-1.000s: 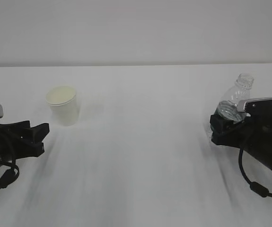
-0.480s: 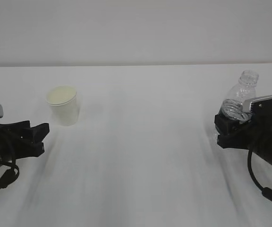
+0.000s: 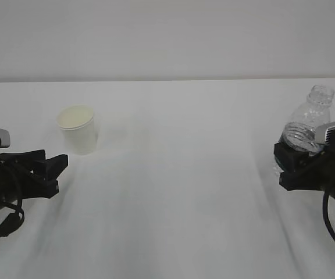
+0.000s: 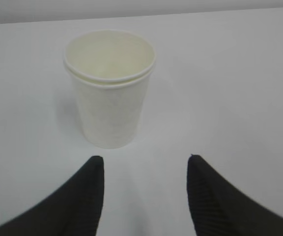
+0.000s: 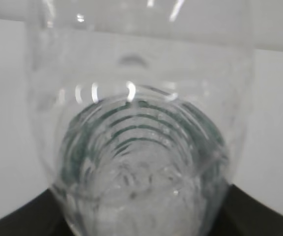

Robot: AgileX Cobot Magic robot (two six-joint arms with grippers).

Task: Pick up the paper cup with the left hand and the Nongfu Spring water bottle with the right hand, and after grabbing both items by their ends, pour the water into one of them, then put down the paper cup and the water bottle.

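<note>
Cup (image 4: 110, 88) standing ahead of the left gripper (image 4: 145, 196) and off to the left, more in line with the left black finger than with the middle of the gap, upright on the white table (image 3: 173, 174), mouth up, long axis vertical. Jaws spread apart, empty, not touching the cup; gap looks a little wider than the cup's base, cup just beyond the fingertips in the left wrist view. In the exterior view, left gripper (image 3: 60, 165) low to the table, pointing right and slightly away, cup (image 3: 78, 129) near it, a little farther back and to the right. Coming move judged as a short level advance so the fingers pass either side of the lower wall, then a close; risk judged as nudging or tipping a light cup if one finger arrives first. Left arm clearly the nearer to the cup; right arm well apart across the table. Right gripper (image 3: 295, 168) clamped on the lower part of the bottle (image 3: 307, 125), neck tilted up and toward the right edge, open mouth on top, no cap. Right wrist view filled by the bottle's (image 5: 141, 147) ribbed clear wall with green showing through; water level hard to tell. Whether the bottle's base rests on the table or hangs just above: cannot tell. Count: one cup, one bottle, two grippers, one table.
</note>
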